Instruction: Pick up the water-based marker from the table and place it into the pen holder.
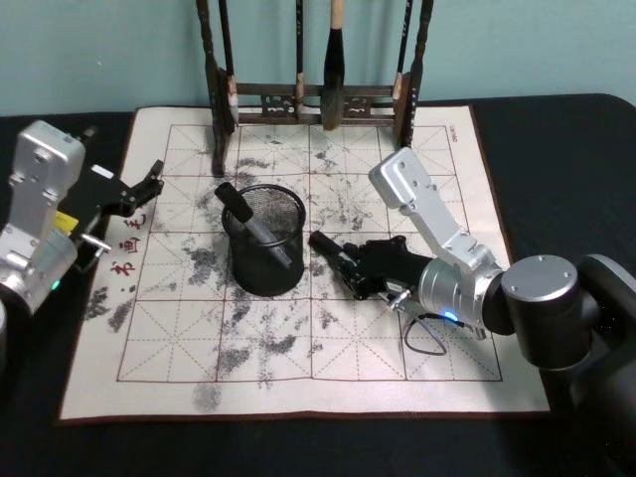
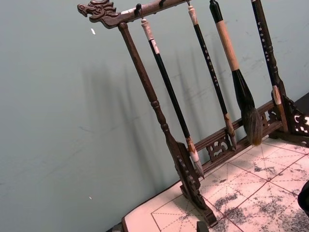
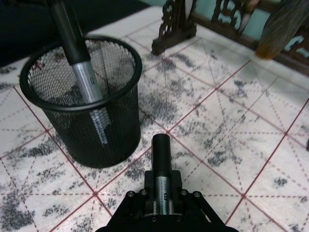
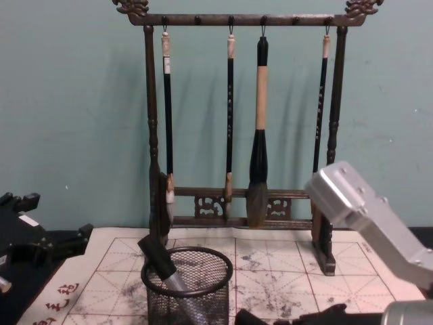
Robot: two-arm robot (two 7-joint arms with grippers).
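Note:
The black wire-mesh pen holder (image 1: 263,260) (image 3: 108,133) (image 4: 203,298) stands in the middle of the ink-stained mat. One black-and-silver marker (image 1: 246,218) (image 3: 77,53) (image 4: 160,264) leans inside it. My right gripper (image 1: 350,266) (image 3: 161,199) is just to the right of the holder, low over the mat. It is shut on a second water-based marker (image 1: 324,243) (image 3: 161,152), whose black end points toward the holder. My left gripper (image 1: 147,183) is parked open at the mat's left edge, holding nothing.
A tall dark wooden brush rack (image 1: 308,99) (image 2: 186,169) (image 4: 237,203) with several hanging brushes stands at the back of the mat (image 1: 298,378). A black tablecloth (image 1: 556,149) surrounds the mat. A thin cable (image 1: 427,338) loops beside my right wrist.

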